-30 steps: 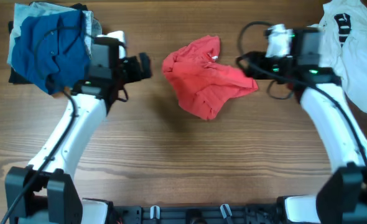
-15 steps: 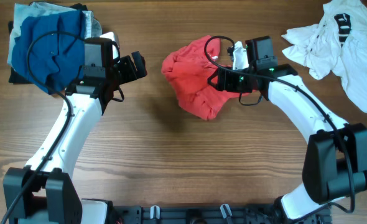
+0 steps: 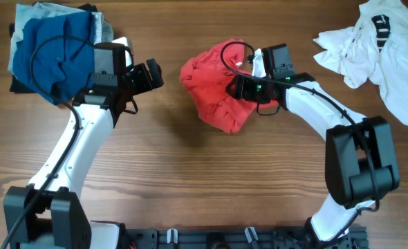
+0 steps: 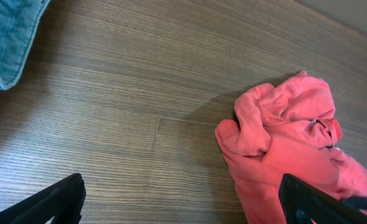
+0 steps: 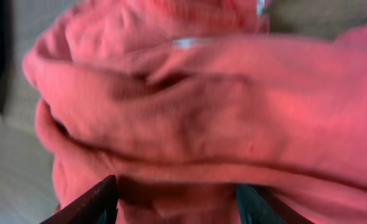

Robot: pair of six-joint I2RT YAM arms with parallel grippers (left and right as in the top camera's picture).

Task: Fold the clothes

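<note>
The red T-shirt [image 3: 214, 93] lies crumpled in a heap at the table's middle, a white tag showing near its top. My right gripper [image 3: 238, 86] is just above its right side. In the right wrist view the fingers [image 5: 87, 202] stand apart and open, and bunched red fabric [image 5: 183, 106] fills the view just ahead of them. My left gripper [image 3: 155, 72] hovers wide open left of the shirt, apart from it. In the left wrist view that gripper [image 4: 182, 186] has only bare wood between its fingers, and the shirt [image 4: 283, 137] lies to the right. A white garment [image 3: 384, 48] with black marking lies at the back right.
A pile of blue and grey clothes [image 3: 55, 52] sits at the back left corner, just behind the left arm; its blue edge [image 4: 9, 37] shows in the left wrist view. Bare wooden tabletop [image 3: 204, 180] stretches across the front.
My right arm has swung left from beside the white garment to over the red T-shirt. The left gripper has barely shifted.
</note>
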